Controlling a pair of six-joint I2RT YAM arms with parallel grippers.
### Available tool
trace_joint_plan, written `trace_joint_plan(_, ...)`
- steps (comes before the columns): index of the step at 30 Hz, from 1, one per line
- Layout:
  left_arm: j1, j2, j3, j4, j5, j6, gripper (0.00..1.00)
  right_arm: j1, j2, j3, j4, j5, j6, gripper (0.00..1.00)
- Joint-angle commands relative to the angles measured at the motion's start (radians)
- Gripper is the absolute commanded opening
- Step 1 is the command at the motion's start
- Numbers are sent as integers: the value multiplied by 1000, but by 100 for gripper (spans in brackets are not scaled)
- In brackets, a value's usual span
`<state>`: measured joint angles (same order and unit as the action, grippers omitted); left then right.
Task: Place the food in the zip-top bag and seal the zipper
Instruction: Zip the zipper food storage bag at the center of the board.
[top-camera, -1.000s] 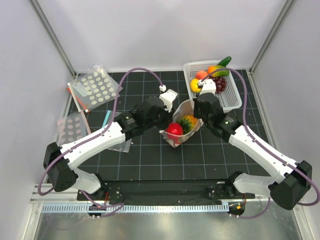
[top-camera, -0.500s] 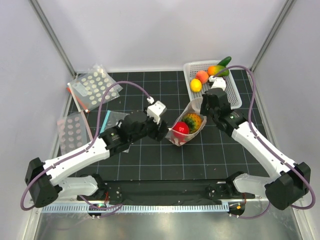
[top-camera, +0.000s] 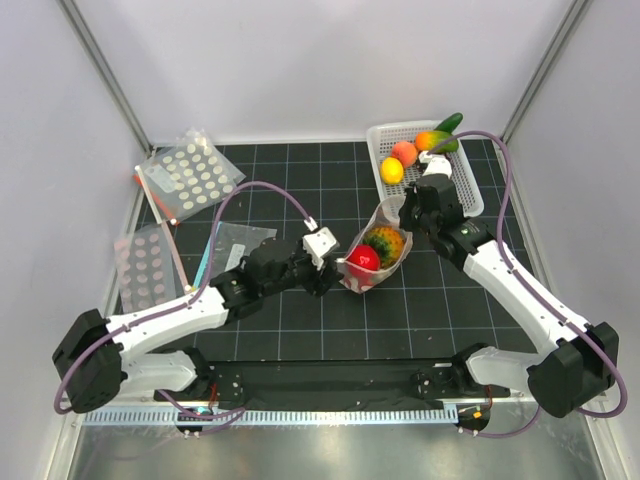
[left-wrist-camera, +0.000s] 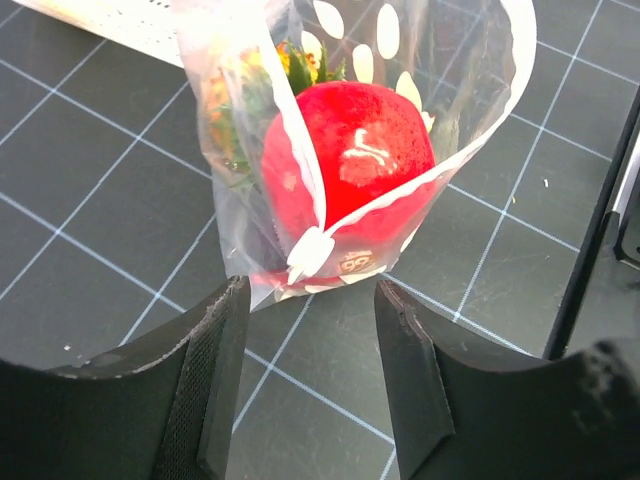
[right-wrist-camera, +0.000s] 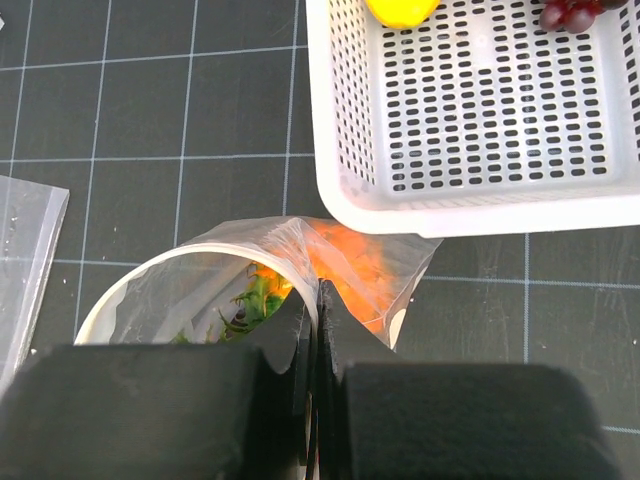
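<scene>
— What moved just now?
— The left tool has drawn back toward the near edge of the bench. Its jaws stand wide apart and empty, facing the clear white-dotted zip-top bag midway between the side edges.
— And the right tool?
— Pinched tight on the bag's rim, as a second ago. A glossy round red fruit and an orange-yellow pineapple sit inside; the mouth gapes, so sealing remains.

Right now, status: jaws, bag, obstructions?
Left gripper jaws open. Right gripper jaws shut on zip-top bag rim. Red fruit, pineapple inside, mouth unsealed. Basket close beside.
</scene>
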<state>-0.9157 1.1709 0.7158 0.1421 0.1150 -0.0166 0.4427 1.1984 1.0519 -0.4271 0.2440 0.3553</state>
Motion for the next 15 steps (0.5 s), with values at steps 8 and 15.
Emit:
trace_joint_plan(8,15,67,-16,172,51,69,45,-10,-5,10,28,-34,14,1)
trace_joint_plan(15,17,107,25,162,-8,93,0,-10,-22,-1,30,-43,19,1)
